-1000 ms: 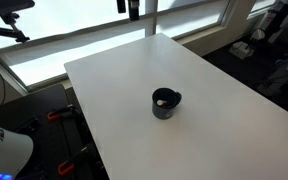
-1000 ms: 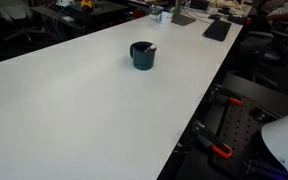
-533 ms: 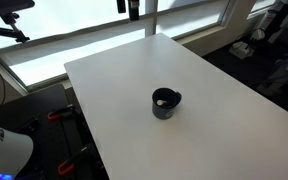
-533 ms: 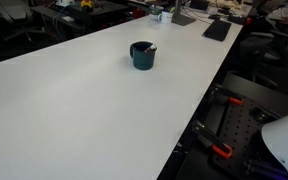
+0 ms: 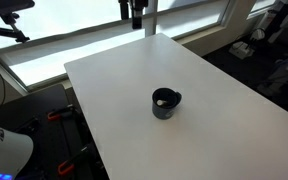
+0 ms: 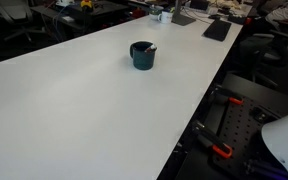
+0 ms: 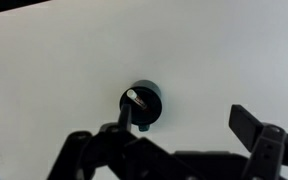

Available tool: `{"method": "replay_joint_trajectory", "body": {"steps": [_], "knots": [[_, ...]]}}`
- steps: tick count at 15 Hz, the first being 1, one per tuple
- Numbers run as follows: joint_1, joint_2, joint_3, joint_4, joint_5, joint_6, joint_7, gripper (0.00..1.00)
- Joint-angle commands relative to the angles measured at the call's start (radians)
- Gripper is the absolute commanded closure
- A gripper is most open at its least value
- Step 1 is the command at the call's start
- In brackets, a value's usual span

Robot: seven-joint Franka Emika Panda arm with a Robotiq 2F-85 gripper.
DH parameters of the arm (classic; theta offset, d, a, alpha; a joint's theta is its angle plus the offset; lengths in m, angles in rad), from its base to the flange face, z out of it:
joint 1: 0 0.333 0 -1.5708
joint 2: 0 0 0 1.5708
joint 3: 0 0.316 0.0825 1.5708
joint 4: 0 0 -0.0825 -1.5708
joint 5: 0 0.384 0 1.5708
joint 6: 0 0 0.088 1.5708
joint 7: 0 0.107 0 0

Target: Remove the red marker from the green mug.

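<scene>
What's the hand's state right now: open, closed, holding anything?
Hand: open, holding nothing; it hangs well above the green mug, and the red marker lies in the mug.

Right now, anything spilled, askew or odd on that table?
Nothing spilled, tipped or damaged. The green mug stands upright on the white table; the only misfit is the red marker inside it.
</scene>
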Motion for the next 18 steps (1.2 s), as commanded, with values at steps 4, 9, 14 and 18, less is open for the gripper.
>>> {"method": "replay_joint_trajectory", "body": {"steps": [4, 9, 14, 18], "knots": [[-0.012, 0.156, -0.081, 0.084, 0.069, -0.034, -0.041, 0.0], [-0.017, 0.205, -0.113, 0.081, 0.096, -0.013, -0.062, 0.0], [-0.015, 0.212, -0.109, 0.081, 0.096, -0.008, -0.062, 0.0], [-0.024, 0.292, -0.119, 0.133, 0.114, -0.046, -0.059, 0.0]]}}
